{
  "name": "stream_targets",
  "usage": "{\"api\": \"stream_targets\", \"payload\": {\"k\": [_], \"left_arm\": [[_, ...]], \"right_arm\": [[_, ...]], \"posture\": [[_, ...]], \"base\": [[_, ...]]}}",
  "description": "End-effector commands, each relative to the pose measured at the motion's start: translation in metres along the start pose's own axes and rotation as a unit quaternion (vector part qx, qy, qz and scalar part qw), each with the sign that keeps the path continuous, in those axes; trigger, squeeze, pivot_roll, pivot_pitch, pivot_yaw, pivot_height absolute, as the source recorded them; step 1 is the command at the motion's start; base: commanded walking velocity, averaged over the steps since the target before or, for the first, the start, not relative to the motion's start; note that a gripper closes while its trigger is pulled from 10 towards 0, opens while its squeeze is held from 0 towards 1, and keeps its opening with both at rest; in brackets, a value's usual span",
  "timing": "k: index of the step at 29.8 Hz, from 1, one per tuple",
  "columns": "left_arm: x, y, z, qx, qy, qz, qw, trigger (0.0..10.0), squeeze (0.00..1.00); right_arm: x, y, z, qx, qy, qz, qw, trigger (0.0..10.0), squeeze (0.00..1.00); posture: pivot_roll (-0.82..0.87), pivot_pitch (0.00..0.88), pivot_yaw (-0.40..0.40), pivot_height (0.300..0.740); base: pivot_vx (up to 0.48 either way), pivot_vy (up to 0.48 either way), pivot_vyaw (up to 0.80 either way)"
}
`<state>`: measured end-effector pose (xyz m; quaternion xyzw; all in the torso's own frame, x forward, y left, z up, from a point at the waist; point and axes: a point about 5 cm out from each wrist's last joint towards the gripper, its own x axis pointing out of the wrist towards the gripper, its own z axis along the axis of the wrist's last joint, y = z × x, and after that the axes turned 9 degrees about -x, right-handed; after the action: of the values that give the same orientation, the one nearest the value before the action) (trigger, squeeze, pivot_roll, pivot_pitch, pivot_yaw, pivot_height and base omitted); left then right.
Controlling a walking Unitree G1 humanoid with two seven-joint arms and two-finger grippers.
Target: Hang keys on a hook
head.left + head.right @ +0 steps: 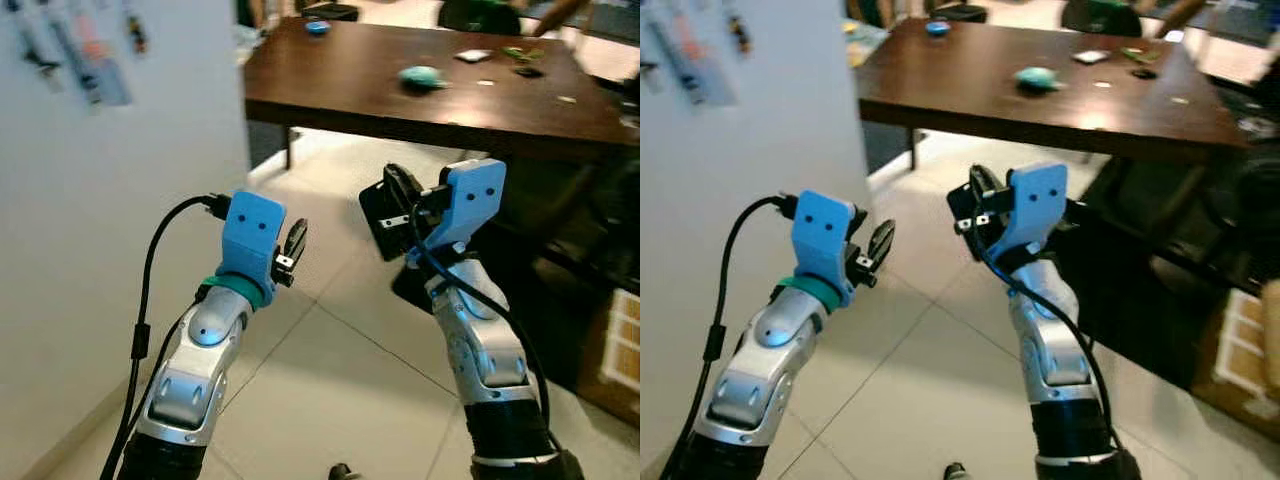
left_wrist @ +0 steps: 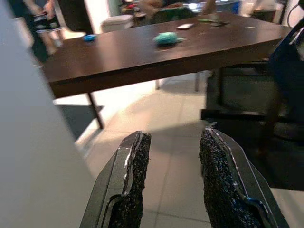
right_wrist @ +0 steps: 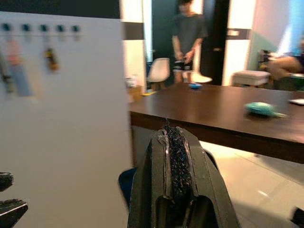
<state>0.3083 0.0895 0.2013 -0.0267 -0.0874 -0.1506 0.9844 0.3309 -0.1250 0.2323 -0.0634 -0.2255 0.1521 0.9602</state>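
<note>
White wall panel (image 1: 120,250) takes up the robot's left side; a row of hooks (image 3: 40,28) runs along its top edge with blurred hanging items (image 3: 50,58) below, too soft to say which are keys. Dark wood counter (image 1: 400,105) stands ahead and to the right over pale tiled floor (image 1: 320,370). On the counter: a teal object (image 1: 420,77) near the middle, a small blue item (image 1: 317,27) toward the far left corner, a few small bits at the far right edge, none identifiable. A person (image 3: 187,35) stands beyond the counter's far side next to a white chair (image 3: 159,71). Both arms are raised in front of the robot, above the floor and short of the counter's near edge. Left end effector (image 2: 173,183) has its fingers spread with a clear gap and nothing between the pads (image 2: 137,171). Right end effector (image 3: 175,156) has its fingers pressed together; whether anything is pinched between them cannot be told. No keys can be made out in either end effector.
</note>
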Motion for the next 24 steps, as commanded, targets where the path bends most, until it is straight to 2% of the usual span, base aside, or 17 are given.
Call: {"api": "stream_targets", "payload": {"k": [1, 5, 15, 24], "left_arm": [[-0.0002, 0.0015, -0.004, -0.002, 0.007, 0.0, 1.0, 10.0, 0.0], [-0.0008, 0.0016, -0.0045, 0.004, 0.003, -0.001, 1.0, 10.0, 0.0], [-0.0001, 0.0043, -0.0059, 0.008, 0.001, 0.008, 1.0, 10.0, 0.0], [0.0003, 0.0043, -0.0064, 0.008, 0.002, 0.009, 1.0, 10.0, 0.0]], "right_arm": [[0.0011, 0.0029, -0.0001, 0.0, -0.004, 0.003, 1.0, 10.0, 0.0], [0.0015, 0.0036, 0.0005, -0.007, -0.008, 0.005, 1.0, 10.0, 0.0], [0.0012, 0.0083, 0.0021, -0.003, -0.015, 0.017, 1.0, 10.0, 0.0], [0.001, 0.0089, 0.0019, -0.018, -0.014, 0.025, 0.999, 10.0, 0.0]], "posture": [[-0.1, 0.038, 0.1, 0.74], [-0.1, 0.04, 0.099, 0.74], [-0.1, 0.04, 0.098, 0.74], [-0.1, 0.04, 0.097, 0.74]], "base": [[0.0, 0.0, -0.8], [0.0, 0.0, -0.2], [0.48, 0.0, 0.0], [0.48, 0.0, 0.0]]}}
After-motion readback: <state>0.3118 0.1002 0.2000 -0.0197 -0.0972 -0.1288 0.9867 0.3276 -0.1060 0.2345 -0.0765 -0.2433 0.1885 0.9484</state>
